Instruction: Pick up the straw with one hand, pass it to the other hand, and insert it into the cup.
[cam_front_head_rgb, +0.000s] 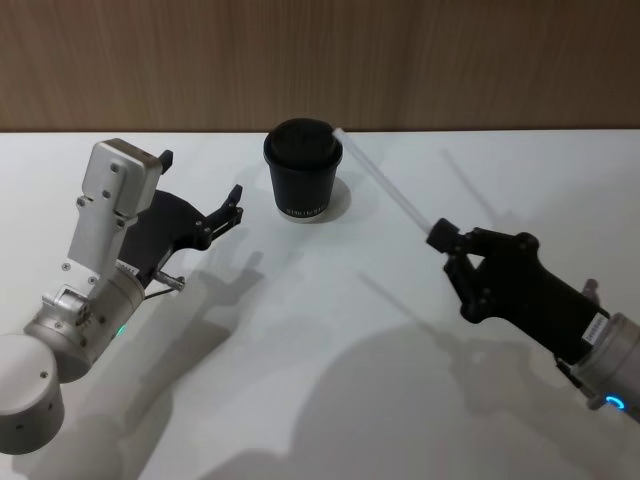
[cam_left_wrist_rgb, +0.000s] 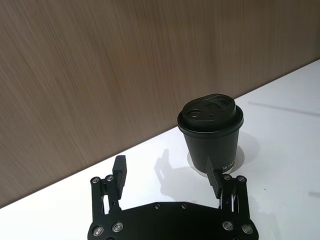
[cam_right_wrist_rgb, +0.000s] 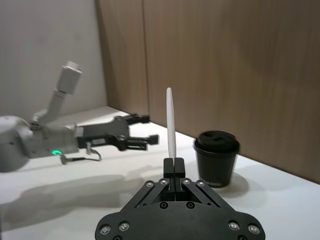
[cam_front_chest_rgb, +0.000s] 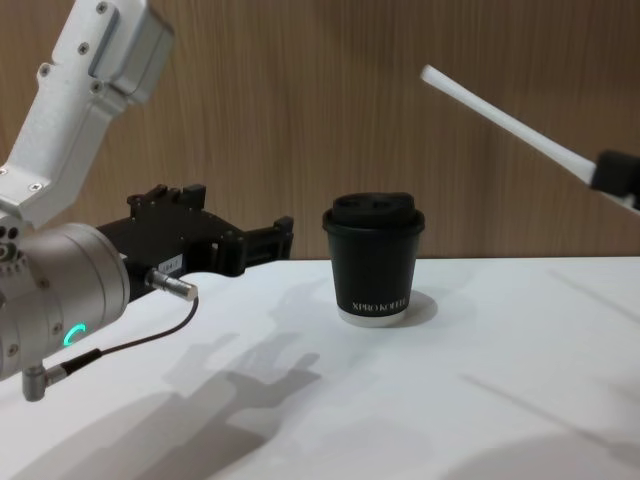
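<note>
The white straw (cam_front_head_rgb: 385, 185) is held in the air by its lower end, with my right gripper (cam_front_head_rgb: 441, 238) shut on it. It slants up and toward the left, and its free tip (cam_front_chest_rgb: 428, 74) hangs above and to the right of the cup. The black lidded cup (cam_front_head_rgb: 303, 170) stands upright at the back middle of the table. My left gripper (cam_front_head_rgb: 200, 182), with silver plug and cable, hovers open to the left of the cup, fingers pointing at it. In the right wrist view the straw (cam_right_wrist_rgb: 170, 122) rises between the shut fingers, and the cup (cam_right_wrist_rgb: 216, 157) stands beyond it.
The white table (cam_front_head_rgb: 320, 330) runs up to a wooden wall (cam_front_head_rgb: 320, 60) just behind the cup. Open tabletop lies between the two arms in front of the cup.
</note>
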